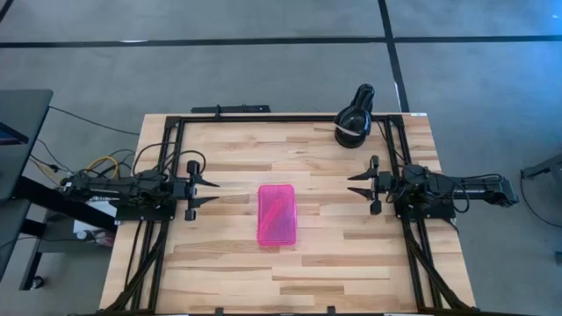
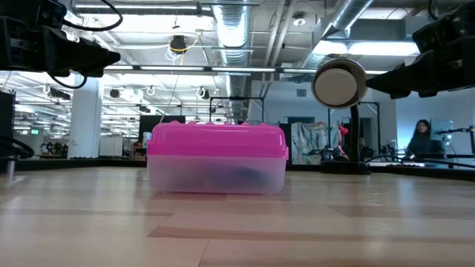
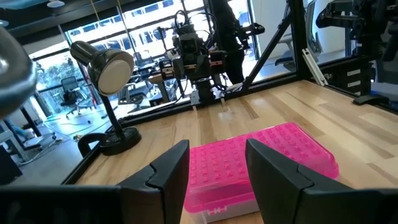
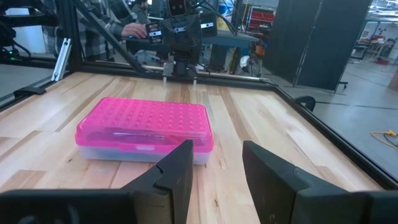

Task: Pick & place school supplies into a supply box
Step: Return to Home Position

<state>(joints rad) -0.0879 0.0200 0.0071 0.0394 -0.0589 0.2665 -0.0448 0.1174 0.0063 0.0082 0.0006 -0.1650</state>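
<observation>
From above, the pink supply box (image 1: 277,214) lies flat in the middle of the wooden table (image 1: 228,263) with its lid shut. The left gripper (image 1: 209,194) sits off to one side of it and the right gripper (image 1: 356,184) off to the other. Both are well apart from the box, both are spread open, and both hold nothing. A black lamp (image 1: 353,118) stands at the far edge of the table. The view from table height shows what the top view cannot: the box has a pink lid on a clear bottom part, and dim, dark shapes (image 2: 237,176) lie inside it. They may be the school supplies, but they are too blurry to name. A person (image 2: 420,139) sits far back in the room. The left wrist view looks past its two dark fingers (image 3: 165,177), which have a gap between them, and shows little bumps all over the lid. The right wrist view looks past its own spread fingers (image 4: 177,171) at a long side of the box, where a small latch shows. The box looks like hard, smooth plastic, so I think it is light, stiff and a bit slippery. The best hold would be across its two long sides, low down on the clear part, so the lid does not pop open.
</observation>
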